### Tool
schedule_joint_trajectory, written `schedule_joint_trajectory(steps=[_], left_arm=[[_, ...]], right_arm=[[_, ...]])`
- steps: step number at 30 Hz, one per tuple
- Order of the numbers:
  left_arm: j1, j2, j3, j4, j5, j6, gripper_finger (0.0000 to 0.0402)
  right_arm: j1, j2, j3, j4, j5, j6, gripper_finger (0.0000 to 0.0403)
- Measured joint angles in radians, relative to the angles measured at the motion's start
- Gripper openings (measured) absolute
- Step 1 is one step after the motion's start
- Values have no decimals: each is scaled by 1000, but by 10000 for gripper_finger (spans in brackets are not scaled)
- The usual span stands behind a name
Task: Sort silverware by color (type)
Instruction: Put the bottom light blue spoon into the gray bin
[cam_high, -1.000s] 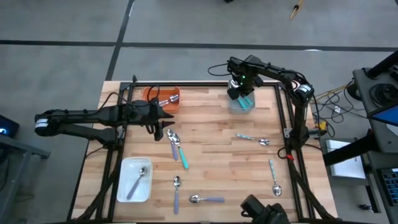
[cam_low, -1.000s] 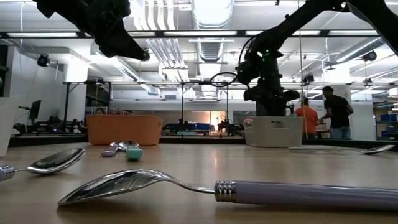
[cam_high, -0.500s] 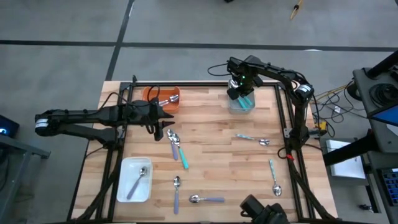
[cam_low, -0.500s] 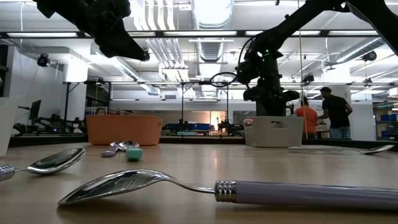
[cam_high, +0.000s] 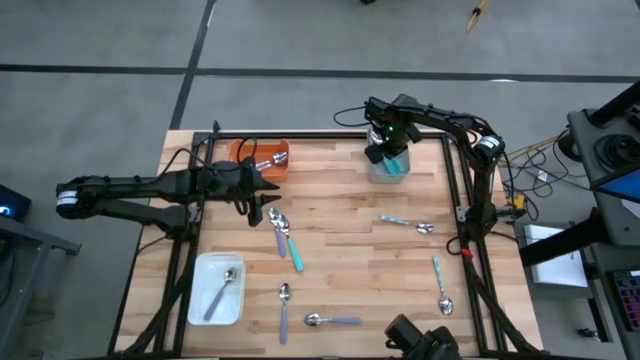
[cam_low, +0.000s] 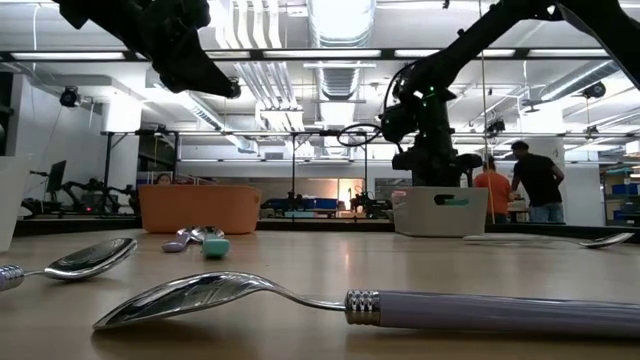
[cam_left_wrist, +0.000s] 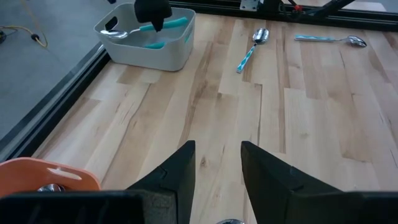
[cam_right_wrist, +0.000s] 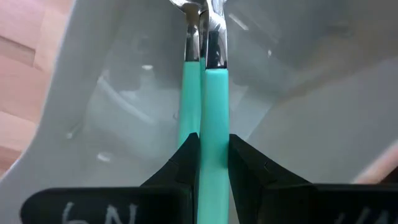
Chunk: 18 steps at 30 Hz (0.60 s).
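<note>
My right gripper (cam_high: 388, 152) points down into the grey tray (cam_high: 375, 172) at the far right and is shut on a teal-handled spoon (cam_right_wrist: 213, 118). Another teal spoon (cam_right_wrist: 189, 99) lies in the tray under it. My left gripper (cam_left_wrist: 217, 177) hangs open above the table beside the orange tray (cam_high: 240, 152), touching nothing. Loose spoons lie flat on the wood: a teal one (cam_high: 293, 252), three lavender ones (cam_high: 284, 312) (cam_high: 335, 320) and two pale blue ones (cam_high: 405, 222) (cam_high: 440, 285). One lavender spoon (cam_high: 222, 292) lies in the white tray (cam_high: 200, 305). My right gripper pinches the spoon's teal handle (cam_right_wrist: 214, 146) between its two fingers (cam_right_wrist: 185, 163). The fingers come from above, pointing down, and lie across the handle. The spoon sits about level at the grey tray's rim (cam_left_wrist: 144, 26), bowl (cam_left_wrist: 114, 32) to one side; whether it touches the spoon below I cannot tell.
A black frame rail (cam_high: 300, 133) runs along the table's far edge, with posts down both sides. In the low view a lavender spoon (cam_low: 420, 308) lies close in front. A metal piece (cam_high: 268, 160) lies in the orange tray. People stand in the room behind.
My right gripper has sunk a little toward the grey tray with the teal spoon, still shut on it and pointing down.
</note>
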Motion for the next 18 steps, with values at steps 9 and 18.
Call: schedule_joint_trajectory(steps=[9, 18], left_arm=[[0, 0, 0, 0, 0, 0, 109], [0, 0, 0, 0, 0, 0, 109]], right_arm=[[2, 1, -49, 94, 1, 2, 53], [8, 1, -61, 91, 2, 2, 55]])
